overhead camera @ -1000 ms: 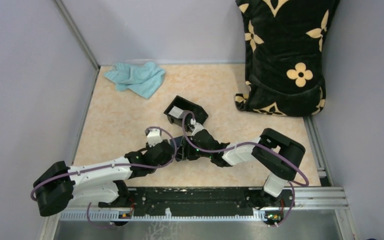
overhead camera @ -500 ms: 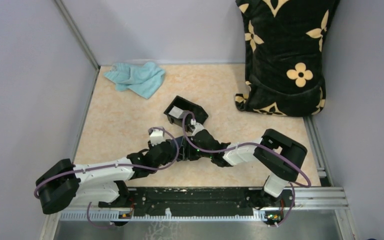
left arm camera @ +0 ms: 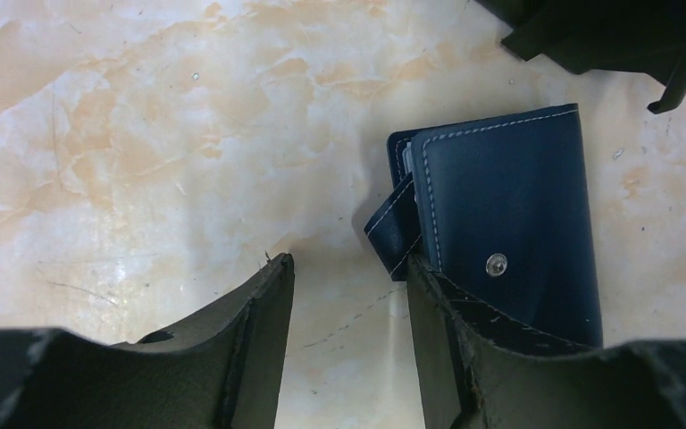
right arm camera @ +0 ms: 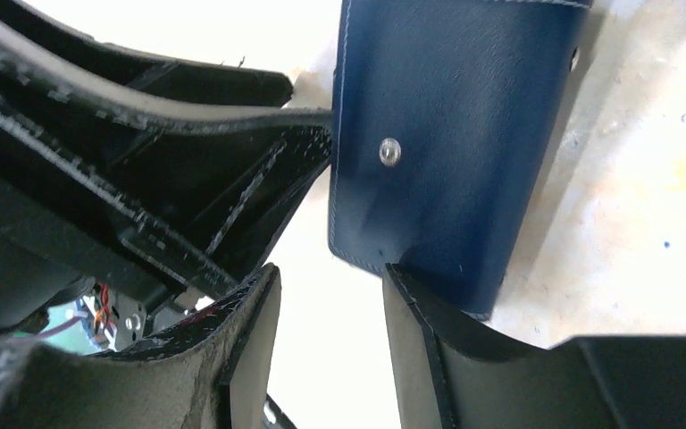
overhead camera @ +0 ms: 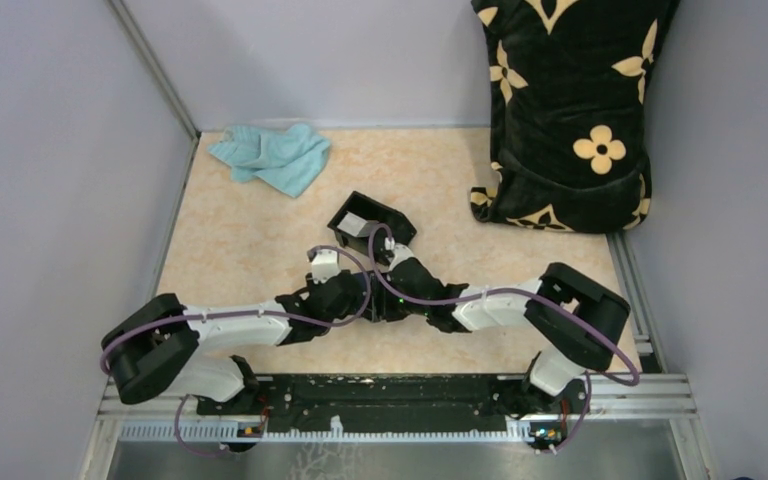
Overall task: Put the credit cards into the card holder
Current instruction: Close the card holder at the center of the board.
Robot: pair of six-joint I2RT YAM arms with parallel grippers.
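Note:
The navy-blue card holder (left arm camera: 509,197) lies shut on the marbled table, silver snap up, its tab (left arm camera: 391,231) hanging loose at one side. A pale card edge (left arm camera: 407,159) shows in its slot. My left gripper (left arm camera: 348,290) is open and empty, its right finger (left arm camera: 442,340) over the holder's near edge. My right gripper (right arm camera: 330,299) is open and empty, its right finger (right arm camera: 424,349) at the near corner of the holder (right arm camera: 447,134). From above, both grippers (overhead camera: 360,298) (overhead camera: 384,303) meet over the holder and hide it. A pale card (overhead camera: 357,222) lies in the black box. No orange card shows.
The black open-topped box (overhead camera: 385,217) stands just beyond the grippers, its corner showing in the left wrist view (left arm camera: 607,36). A teal cloth (overhead camera: 270,156) lies at the back left. A black floral bag (overhead camera: 570,110) stands at the back right. Walls close in on both sides.
My left arm has stretched forward and to the right, bringing its gripper up against the holder. My right arm has shifted slightly and stays at the holder.

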